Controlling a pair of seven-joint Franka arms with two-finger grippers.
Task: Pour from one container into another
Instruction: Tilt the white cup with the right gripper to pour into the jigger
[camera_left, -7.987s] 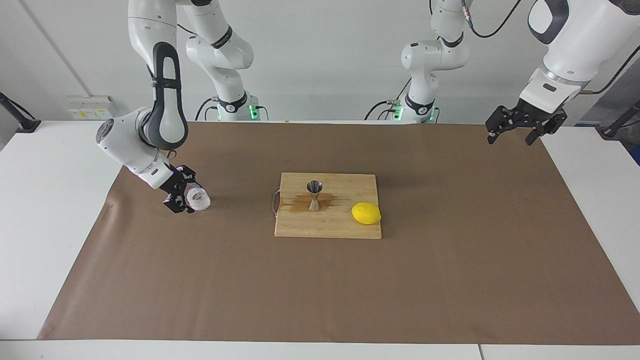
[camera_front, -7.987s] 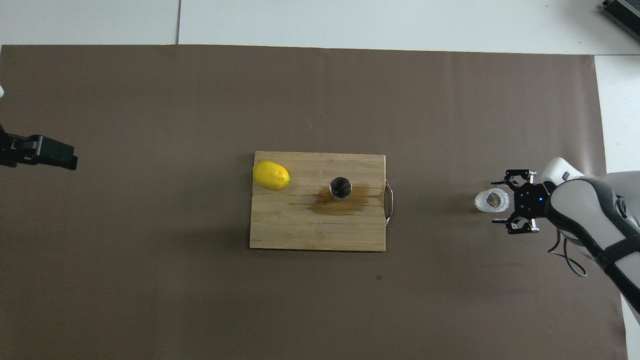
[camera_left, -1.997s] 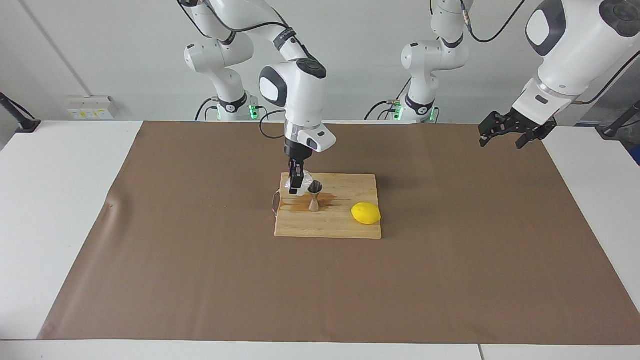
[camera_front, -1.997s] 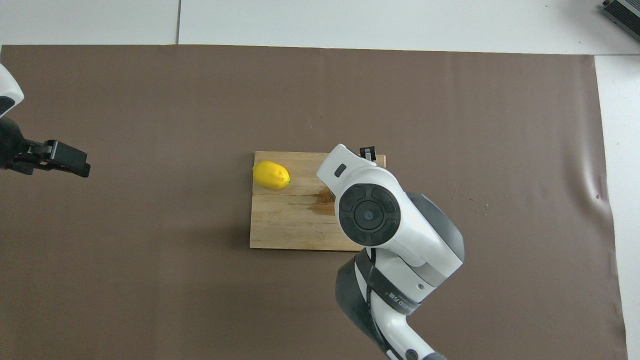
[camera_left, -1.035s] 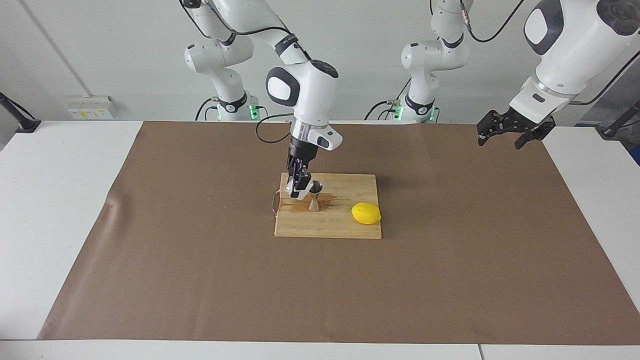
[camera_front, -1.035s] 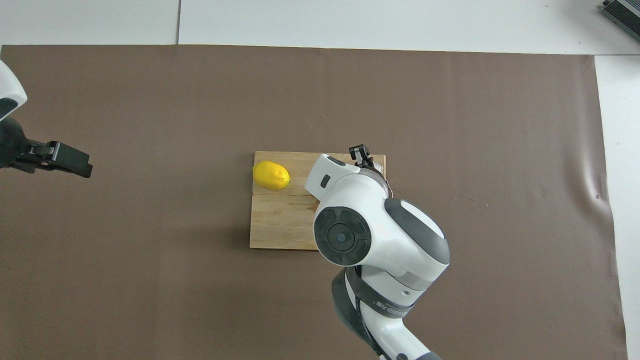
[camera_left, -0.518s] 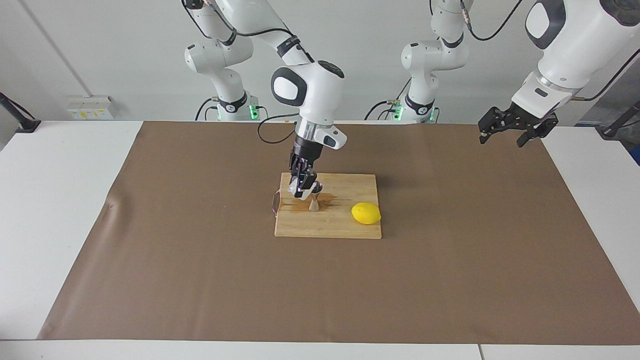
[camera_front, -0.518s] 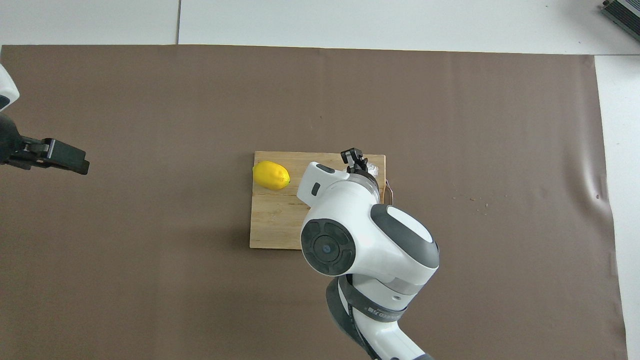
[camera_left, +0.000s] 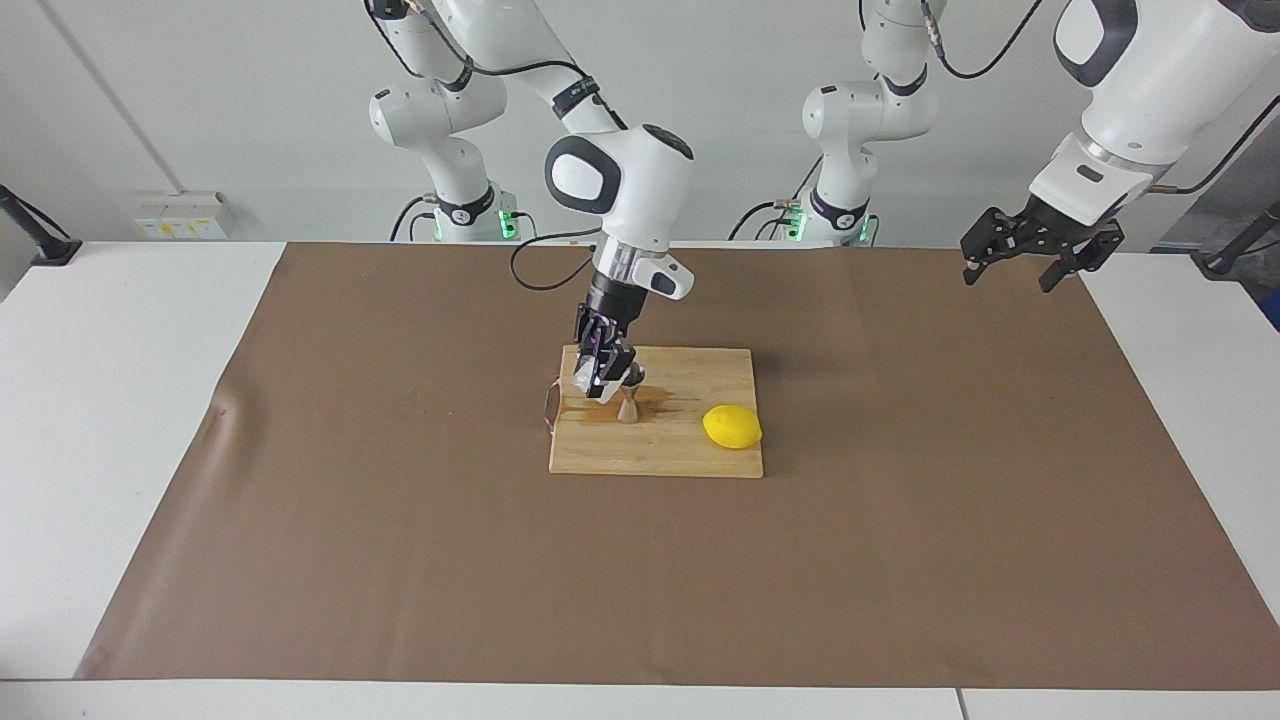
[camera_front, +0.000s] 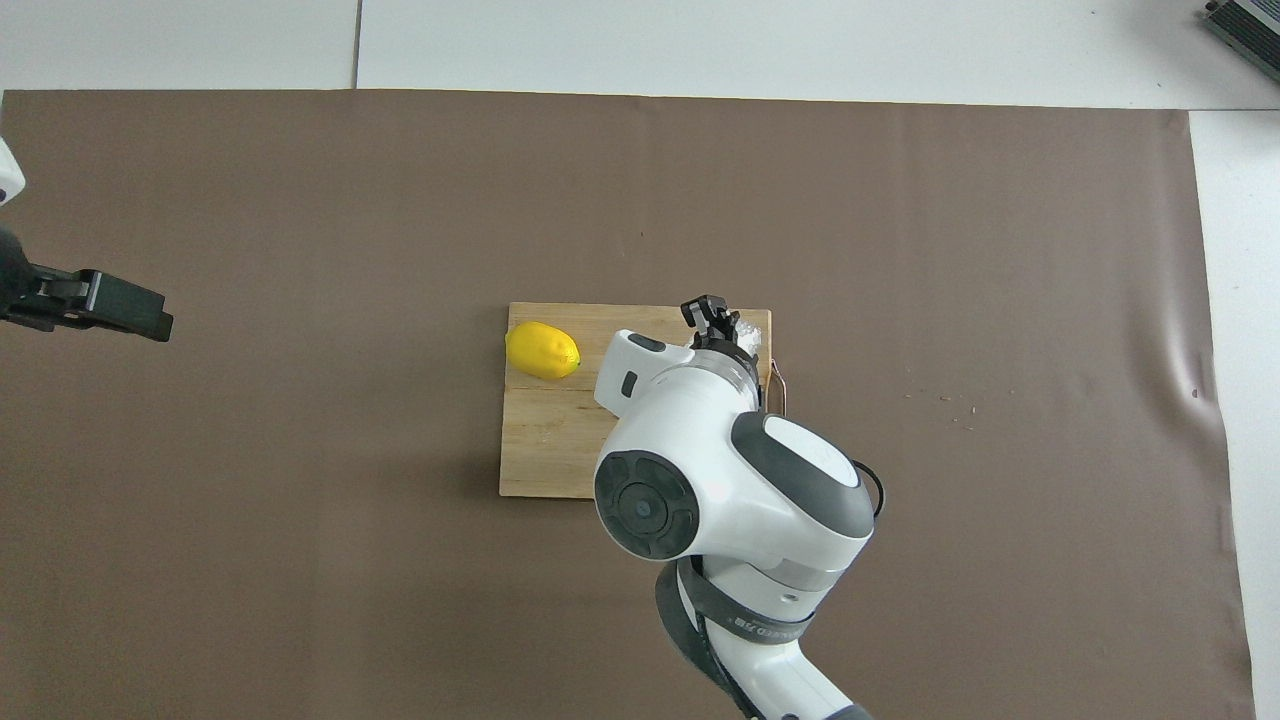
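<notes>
A: Facing view: has the right gripper (camera_left: 603, 377) tipped further?
B: Yes. Clamped on the glass tumbler (camera_left: 588, 378), it now leans over the steel jigger (camera_left: 628, 404) on the cutting board (camera_left: 690, 452); pouring looks underway. The left gripper (camera_left: 1040, 246) waits, spread wide and empty.

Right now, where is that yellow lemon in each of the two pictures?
Facing view: the yellow lemon lies on the rectangular wooden cutting board, at its corner toward the left arm's end, right of picture centre.
Overhead view: the same lemon sits left of centre, on the board's corner farther from the robots.
Shared landmark: the cutting board under it.
</notes>
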